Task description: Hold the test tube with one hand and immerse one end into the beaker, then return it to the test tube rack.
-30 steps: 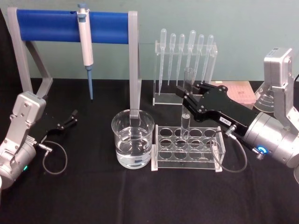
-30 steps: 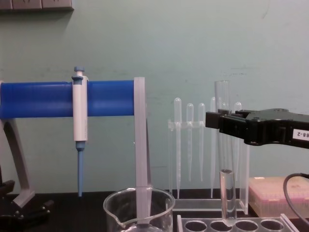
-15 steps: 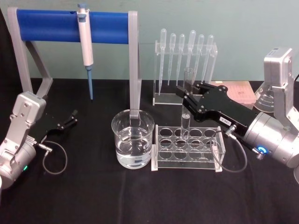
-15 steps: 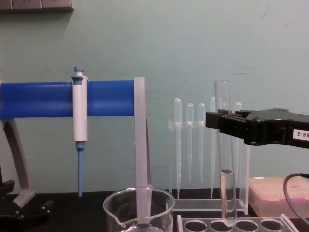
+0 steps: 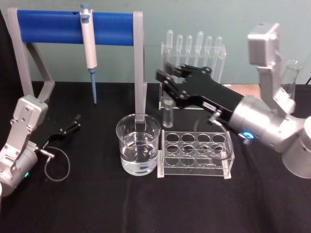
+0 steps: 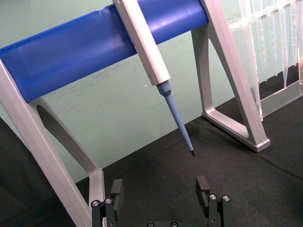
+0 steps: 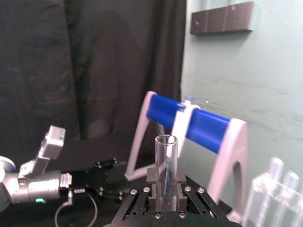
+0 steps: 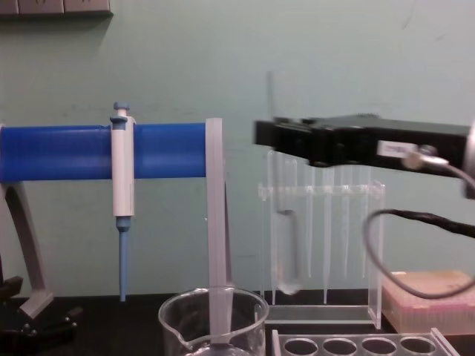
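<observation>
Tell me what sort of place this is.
Likely a laboratory bench: a pipettor hangs on a blue stand, plastic pipettes stand in a row, and a beaker of liquid sits beside a test tube rack. The right gripper holds a test tube aloft; the left gripper lies parked at left.

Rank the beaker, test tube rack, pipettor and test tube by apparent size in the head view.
1. test tube rack and beaker: near tie; rack wider, beaker taller.
2. pipettor.
3. test tube, partly hidden by the right gripper.

silver arms | black right gripper | white label | blue ring light
</observation>
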### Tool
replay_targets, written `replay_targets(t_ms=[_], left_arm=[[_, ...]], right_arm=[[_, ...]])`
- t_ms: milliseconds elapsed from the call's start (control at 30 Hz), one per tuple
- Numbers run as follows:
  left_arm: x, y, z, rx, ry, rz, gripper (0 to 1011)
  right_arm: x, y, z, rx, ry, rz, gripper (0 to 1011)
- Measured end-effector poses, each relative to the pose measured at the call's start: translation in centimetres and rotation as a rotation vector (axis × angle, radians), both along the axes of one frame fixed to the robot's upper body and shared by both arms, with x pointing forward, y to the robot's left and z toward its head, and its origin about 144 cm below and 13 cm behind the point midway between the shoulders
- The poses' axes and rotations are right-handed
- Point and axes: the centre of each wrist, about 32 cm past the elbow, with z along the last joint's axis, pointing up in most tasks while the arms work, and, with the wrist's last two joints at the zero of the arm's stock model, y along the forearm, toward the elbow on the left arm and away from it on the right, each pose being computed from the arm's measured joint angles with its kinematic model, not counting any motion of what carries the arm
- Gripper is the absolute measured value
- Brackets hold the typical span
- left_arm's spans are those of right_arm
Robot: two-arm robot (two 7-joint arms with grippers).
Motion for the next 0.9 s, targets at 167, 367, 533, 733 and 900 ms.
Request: replay_targets(t_ms=[167, 367, 533, 733, 900], left_arm=[[0.0, 0.0, 0.0, 0.0, 0.0, 0.0, 1000], [0.0, 0.0, 0.0, 0.0, 0.0, 0.0, 1000], [0.0, 0.0, 0.0, 0.0, 0.0, 0.0, 1000], [0.0, 0.0, 0.0, 0.0, 0.0, 0.0, 1000], [0.0, 0.0, 0.0, 0.0, 0.0, 0.0, 1000]], right_arm=[[1.3, 1.9, -0.4, 0.014, -0.003, 0.039, 227], [2.2, 3.1, -1.9, 0.02, 0.002, 0.059, 226], [2.6, 3.9, -4.3, 0.023, 0.005, 0.069, 227], [2.6, 4.2, -7.3, 0.037, 0.013, 0.074, 226], [2.4, 4.3, -8.9, 0.044, 0.017, 0.078, 227]])
